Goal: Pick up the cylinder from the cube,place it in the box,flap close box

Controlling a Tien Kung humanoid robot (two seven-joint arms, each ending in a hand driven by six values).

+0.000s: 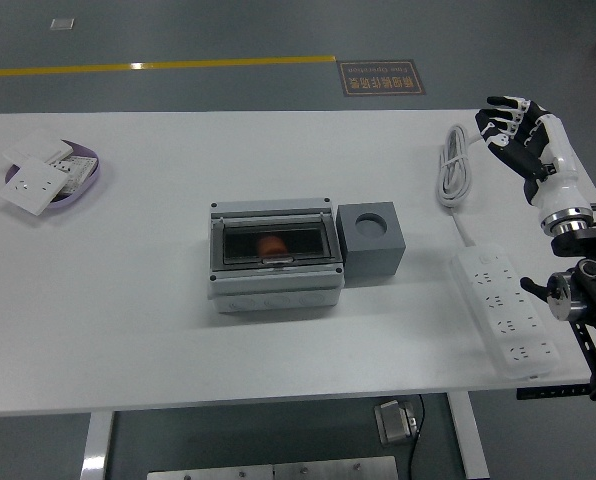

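Note:
A grey box (274,262) sits at the table's middle with its dark see-through flap shut. Through the flap an orange cylinder (270,244) shows inside. Touching the box's right side is a grey cube (370,240) with an empty round hole in its top. My right hand (508,125) hovers at the far right over the table's edge, well away from the box, its black and white fingers relaxed and holding nothing. The left arm does not show.
A white power strip (503,310) lies near the right edge, its coiled cable (451,172) behind it. A purple tray (78,178) with white switch plates (34,186) sits at the far left.

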